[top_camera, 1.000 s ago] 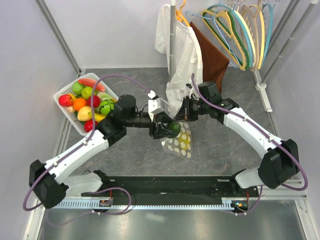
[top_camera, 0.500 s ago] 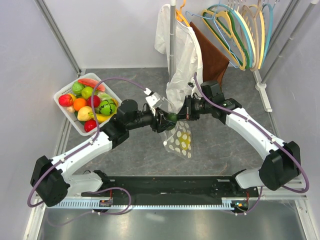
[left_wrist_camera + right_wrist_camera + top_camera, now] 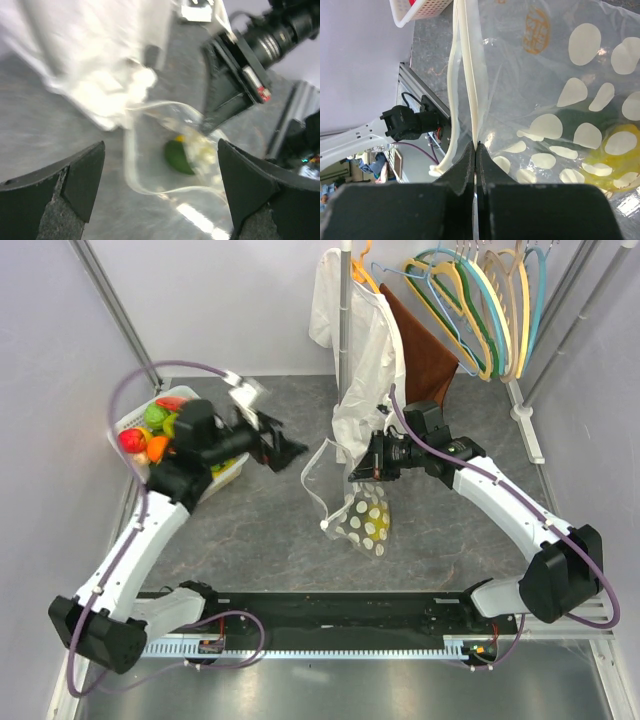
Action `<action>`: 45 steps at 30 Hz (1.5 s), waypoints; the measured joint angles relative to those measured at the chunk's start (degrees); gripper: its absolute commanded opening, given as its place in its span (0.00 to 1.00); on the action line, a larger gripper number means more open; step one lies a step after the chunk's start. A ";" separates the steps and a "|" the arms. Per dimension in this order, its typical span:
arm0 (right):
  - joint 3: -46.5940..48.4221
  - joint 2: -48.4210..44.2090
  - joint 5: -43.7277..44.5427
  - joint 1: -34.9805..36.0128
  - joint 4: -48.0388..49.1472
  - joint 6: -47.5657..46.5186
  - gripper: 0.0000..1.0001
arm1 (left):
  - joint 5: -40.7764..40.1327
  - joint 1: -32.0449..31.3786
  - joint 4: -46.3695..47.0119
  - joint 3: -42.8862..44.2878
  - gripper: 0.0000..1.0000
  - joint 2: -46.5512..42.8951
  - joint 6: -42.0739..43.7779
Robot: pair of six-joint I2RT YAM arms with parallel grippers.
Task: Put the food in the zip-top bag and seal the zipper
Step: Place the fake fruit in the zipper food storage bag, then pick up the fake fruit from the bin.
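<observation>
The green fruit [image 3: 179, 156] now lay inside the zip-top bag [image 3: 364, 527], which hung open over the bench [image 3: 270, 535] from the right end effector [image 3: 476, 150], clamped on its mouth edge. The left end effector [image 3: 290, 452], wide open and empty, had swung back toward the basket [image 3: 125, 423]. It was likely going for more food [image 3: 131, 440], and the zipper [image 3: 470, 75] was not yet sealed.

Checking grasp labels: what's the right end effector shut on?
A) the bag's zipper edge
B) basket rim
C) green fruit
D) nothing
A: the right wrist view shows the right end effector pinched shut on the zipper of the zip-top bag.
</observation>
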 measured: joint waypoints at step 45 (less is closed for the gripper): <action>0.00 0.00 -0.46 -0.42 -0.48 -0.76 0.00 | 6.12 46.23 -61.53 44.94 0.89 46.95 80.06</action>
